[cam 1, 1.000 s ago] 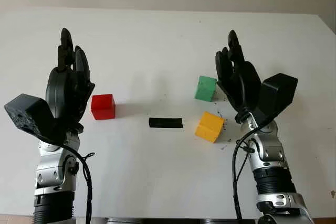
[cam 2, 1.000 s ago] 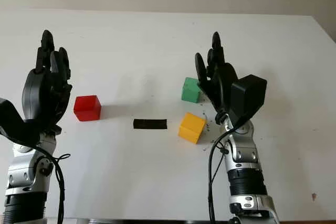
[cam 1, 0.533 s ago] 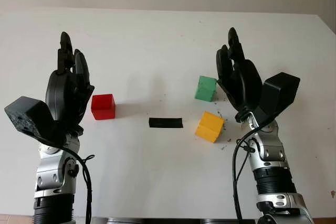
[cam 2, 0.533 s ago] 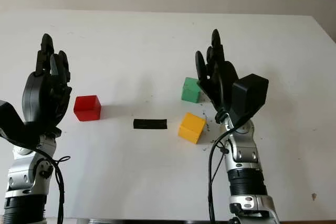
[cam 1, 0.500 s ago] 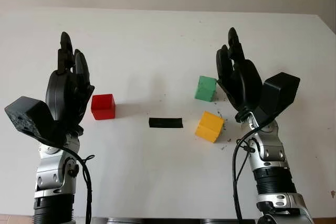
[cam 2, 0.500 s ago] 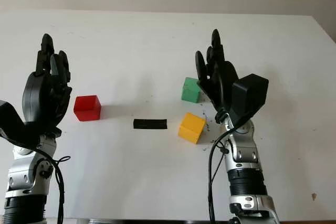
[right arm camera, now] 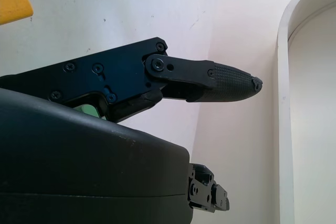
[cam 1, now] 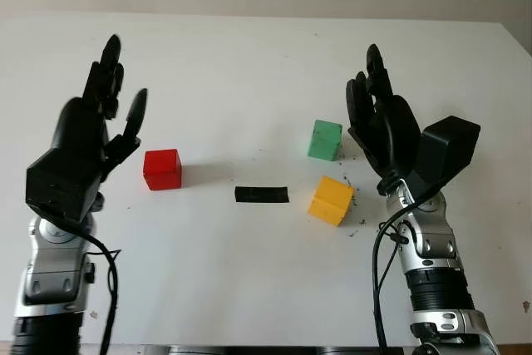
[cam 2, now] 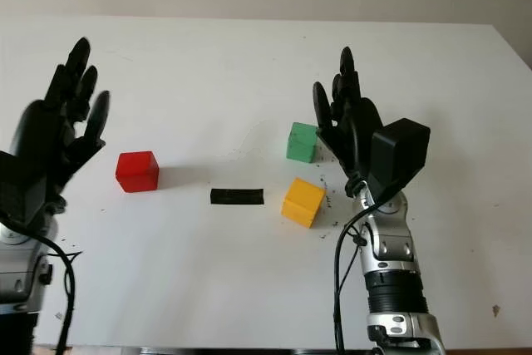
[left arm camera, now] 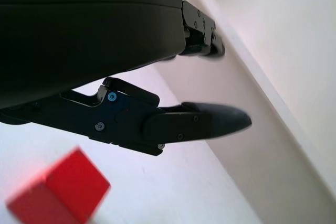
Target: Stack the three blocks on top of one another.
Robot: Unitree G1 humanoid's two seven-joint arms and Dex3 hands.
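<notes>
Currently sitting apart on the white desk [cam 1: 249,288], all three blocks, none stacked. Red block [cam 1: 162,169] resting flat at the left, its faces roughly square to the desk edge; a plain cube, no long axis to speak of; solid matte red. Green block [cam 1: 325,140] lying right of centre, farther back, turned slightly so one vertical edge is facing the camera; solid green cube. Yellow block [cam 1: 332,200] sitting just in front of the green one, nearer the robot, rotated more strongly, a corner pointing forward; solid yellow cube, lit top face, darker sides. Green and yellow near each other but not touching. Black tape strip [cam 1: 261,194] lying flat between the red block and the yellow one, long axis running left to right.

Left hand [cam 1: 96,135] hovering raised just left of the red block, released, gripping nothing, fingers pointing up and away. Red block showing in the left wrist view [left arm camera: 55,195] beside the hand's finger [left arm camera: 199,121], not touching.

Right hand [cam 1: 384,126] hovering raised just right of the green block, released, gripping nothing. Corner of the yellow block showing in the right wrist view [right arm camera: 13,1], clear of the hand.
</notes>
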